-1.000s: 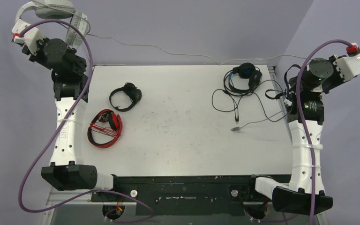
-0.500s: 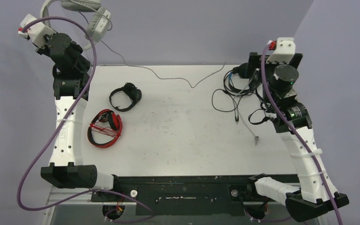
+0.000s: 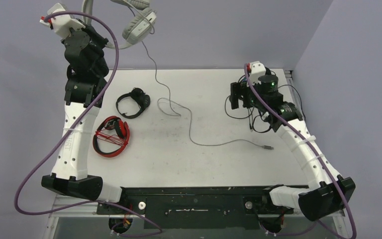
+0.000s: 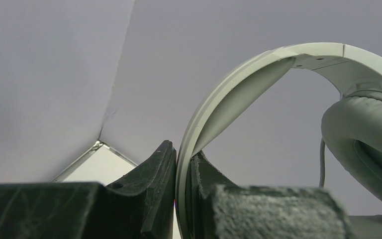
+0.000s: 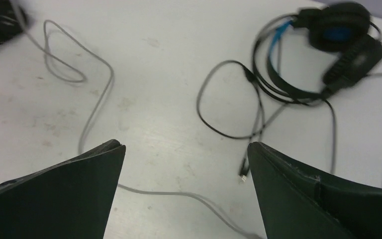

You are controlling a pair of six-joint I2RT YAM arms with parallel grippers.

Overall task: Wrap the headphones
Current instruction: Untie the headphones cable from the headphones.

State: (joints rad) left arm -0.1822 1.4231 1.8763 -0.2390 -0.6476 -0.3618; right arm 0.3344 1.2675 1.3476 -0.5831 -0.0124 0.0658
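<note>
Clamped by its band between the fingers of the left gripper (image 4: 181, 164), high over the table's far left corner: large white-grey padded headset (image 3: 134, 20). Trailing from it across the scuffed white tabletop (image 3: 204, 169), thin grey cable (image 3: 190, 127), looped mid-table. Right gripper (image 5: 186, 149) spread wide, holding nothing, above tangled cords of black-and-blue headset (image 5: 340, 30). At left, small all-black headset (image 3: 133, 103) beside red-and-black one (image 3: 112, 135). Lilac walls (image 3: 219, 30) behind.

We see left arm (image 3: 77, 129) up at far left, white-grey headset (image 3: 137, 22) aloft at its tip. Grey cable (image 3: 189, 124) drops onto table (image 3: 204, 169), loops, runs right. Small black headset (image 3: 133, 103) and red-and-black headset (image 3: 111, 136) lie left, apart. Right arm (image 3: 303, 149) hangs over black cables (image 3: 249, 123) far right.
</note>
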